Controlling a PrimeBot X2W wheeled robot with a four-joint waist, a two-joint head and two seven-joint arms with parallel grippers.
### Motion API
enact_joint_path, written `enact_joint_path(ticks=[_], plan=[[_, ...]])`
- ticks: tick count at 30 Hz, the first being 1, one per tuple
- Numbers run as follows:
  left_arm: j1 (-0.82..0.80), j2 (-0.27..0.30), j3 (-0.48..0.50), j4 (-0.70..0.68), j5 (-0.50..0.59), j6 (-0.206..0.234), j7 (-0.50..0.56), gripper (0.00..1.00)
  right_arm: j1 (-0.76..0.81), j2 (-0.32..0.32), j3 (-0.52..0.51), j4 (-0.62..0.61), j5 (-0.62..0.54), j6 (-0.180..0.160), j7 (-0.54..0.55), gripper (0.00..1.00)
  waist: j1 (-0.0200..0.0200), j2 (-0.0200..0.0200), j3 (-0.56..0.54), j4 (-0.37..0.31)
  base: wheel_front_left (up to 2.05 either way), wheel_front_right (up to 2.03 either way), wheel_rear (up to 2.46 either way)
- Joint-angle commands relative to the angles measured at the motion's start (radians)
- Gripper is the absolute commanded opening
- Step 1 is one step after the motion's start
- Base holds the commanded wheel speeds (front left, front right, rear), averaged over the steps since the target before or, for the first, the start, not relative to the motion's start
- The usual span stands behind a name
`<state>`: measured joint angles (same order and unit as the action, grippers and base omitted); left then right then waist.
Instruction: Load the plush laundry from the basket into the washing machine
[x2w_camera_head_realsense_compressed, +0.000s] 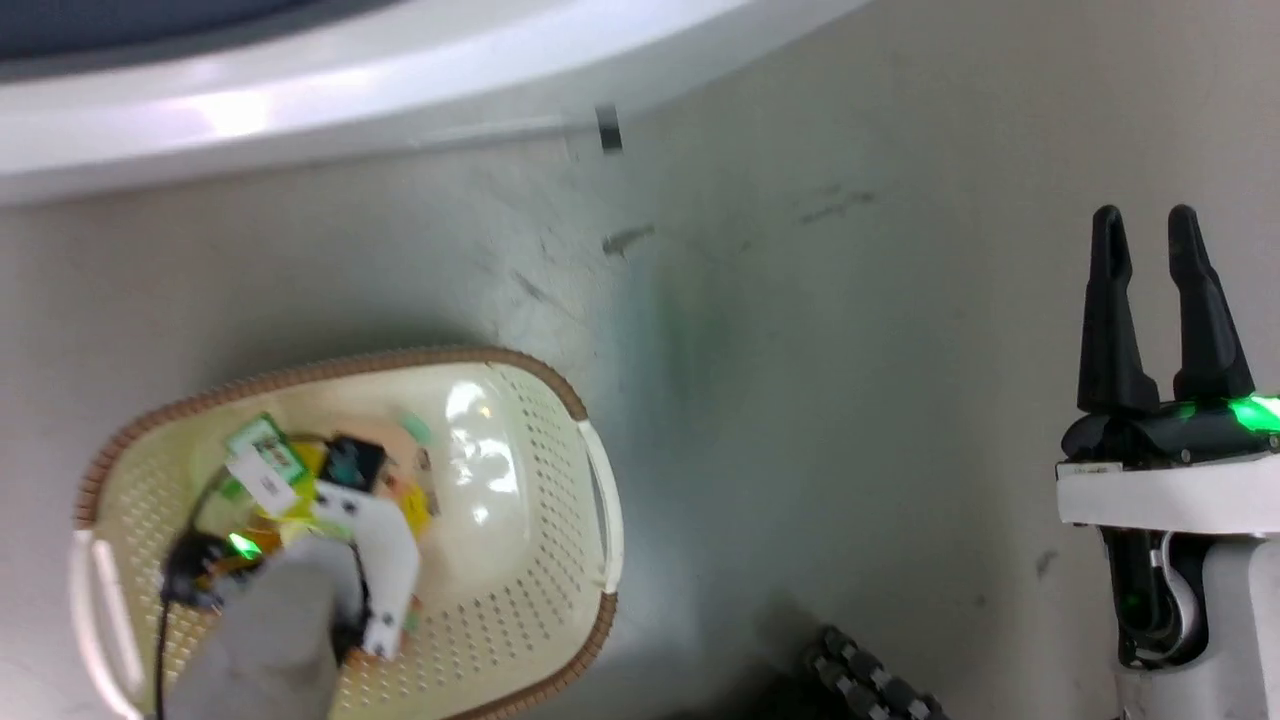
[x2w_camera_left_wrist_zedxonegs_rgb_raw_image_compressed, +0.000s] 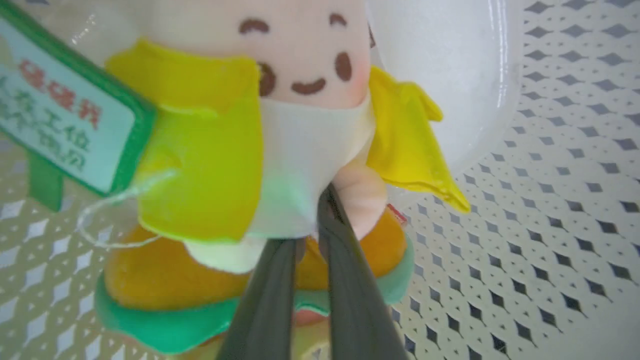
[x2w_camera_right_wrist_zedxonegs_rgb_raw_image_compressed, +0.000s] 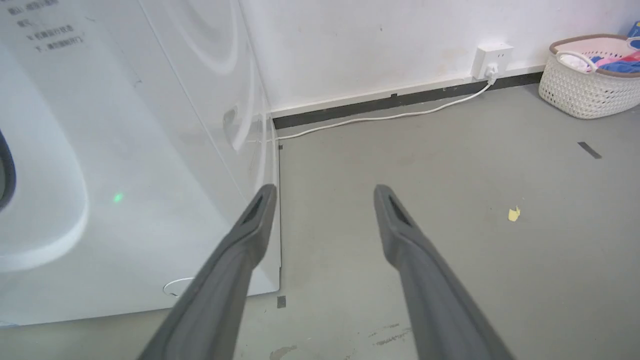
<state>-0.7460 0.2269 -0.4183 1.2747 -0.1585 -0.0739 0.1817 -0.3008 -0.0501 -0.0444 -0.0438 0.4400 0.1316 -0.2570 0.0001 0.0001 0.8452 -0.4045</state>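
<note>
LAUNDRY ROOM: The left hand (x2w_camera_left_wrist_zedxonegs_rgb_raw_image_compressed: 312, 220) reaches down into the basket (x2w_camera_head_realsense_compressed: 450, 356) at 7 o'clock in the head view. Its two dark fingers (x2w_camera_left_wrist_zedxonegs_rgb_raw_image_compressed: 270, 300) are drawn almost together, pinching the white cloth at the bottom of the figure (x2w_camera_left_wrist_zedxonegs_rgb_raw_image_compressed: 300, 75). The peach-pink and yellow figure lies on top of the burger (x2w_camera_left_wrist_zedxonegs_rgb_raw_image_compressed: 165, 280), whose orange bun and green layer show beneath it. Both plush toys are inside the basket. A green-edged tag (x2w_camera_left_wrist_zedxonegs_rgb_raw_image_compressed: 60, 110) sits at 9 o'clock of the figure in the left wrist view.

The basket stands on the grey floor (x2w_camera_head_realsense_compressed: 850, 400), near but apart from the washer (x2w_camera_head_realsense_compressed: 300, 100), whose white curved front runs across the head view from 10 to 12 o'clock. The right hand (x2w_camera_head_realsense_compressed: 1144, 220) is held at 3 o'clock over bare floor, well apart from the basket, its fingers parted with nothing between them. The right wrist view looks past the washer's white side to a wall, where a cable (x2w_camera_right_wrist_zedxonegs_rgb_raw_image_compressed: 400, 116) runs from a socket (x2w_camera_right_wrist_zedxonegs_rgb_raw_image_compressed: 492, 55). A second basket (x2w_camera_right_wrist_zedxonegs_rgb_raw_image_compressed: 585, 95) of clothes sits there at 2 o'clock.
</note>
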Motion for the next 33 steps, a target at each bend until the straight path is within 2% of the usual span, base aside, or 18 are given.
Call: enact_joint_path(ticks=[1,5,6,7,8,10,17,21,24,26,33], plan=[[0.039,-0.026,-0.002,0.01,-0.016,-0.009,-0.028,0.0,0.01,0.0,-0.009,0.005,-0.026,-0.001,-0.005,1.0,-0.0001,-0.0001,-0.118,0.042,0.0,0.0,0.0],[0.094,-0.071,-0.001,0.003,-0.037,-0.021,-0.107,0.0,0.049,0.0,-0.019,0.017,-0.079,-0.001,-0.005,1.0,-0.0001,-0.0001,-0.262,0.087,0.0,0.0,0.0],[0.094,-0.071,-0.001,0.003,-0.037,-0.021,-0.107,0.0,0.049,0.0,-0.019,0.017,-0.079,-0.001,-0.005,1.0,-0.0001,-0.0001,-0.262,0.087,0.0,0.0,0.0],[0.121,-0.09,-0.003,-0.011,-0.046,-0.029,-0.168,0.0,0.072,0.0,-0.022,0.02,-0.102,-0.001,-0.005,1.0,-0.0001,-0.0001,-0.327,0.108,0.0,0.0,0.0],[0.121,-0.09,-0.003,-0.011,-0.046,-0.029,-0.168,0.0,0.072,0.0,-0.022,0.02,-0.102,-0.001,-0.005,1.0,-0.0001,-0.0001,-0.327,0.108,0.0,0.0,0.0],[0.164,-0.114,-0.003,-0.027,-0.065,-0.039,-0.253,0.0,0.107,0.0,-0.029,0.021,-0.131,-0.001,-0.005,1.0,-0.0001,-0.0001,-0.416,0.141,0.0,0.0,0.0],[0.236,-0.147,0.002,-0.07,-0.109,-0.049,-0.393,0.0,0.178,0.0,-0.043,0.024,-0.176,-0.001,-0.005,1.0,-0.0001,-0.0001,-0.558,0.211,0.0,0.0,0.0],[0.286,-0.155,0.01,-0.135,-0.132,-0.052,-0.435,0.0,0.225,0.0,-0.05,0.024,-0.195,-0.001,-0.005,1.0,-0.0001,-0.0001,-0.628,0.253,0.0,0.0,0.0],[0.33,-0.155,0.025,-0.222,-0.142,-0.047,-0.442,0.0,0.253,0.0,-0.051,0.025,-0.207,-0.001,-0.005,1.0,-0.0001,-0.0001,-0.67,0.276,0.0,0.0,0.0],[0.366,-0.146,0.036,-0.327,-0.134,-0.037,-0.443,0.0,0.267,0.0,-0.051,0.025,-0.211,-0.001,-0.005,1.0,-0.0001,-0.0001,-0.693,0.287,0.0,0.0,0.0],[0.501,-0.114,0.115,-0.739,-0.092,0.033,-0.443,0.0,0.284,0.0,-0.039,0.019,-0.213,-0.001,-0.005,1.0,-0.0001,-0.0001,-0.716,0.301,0.0,0.0,0.0]])
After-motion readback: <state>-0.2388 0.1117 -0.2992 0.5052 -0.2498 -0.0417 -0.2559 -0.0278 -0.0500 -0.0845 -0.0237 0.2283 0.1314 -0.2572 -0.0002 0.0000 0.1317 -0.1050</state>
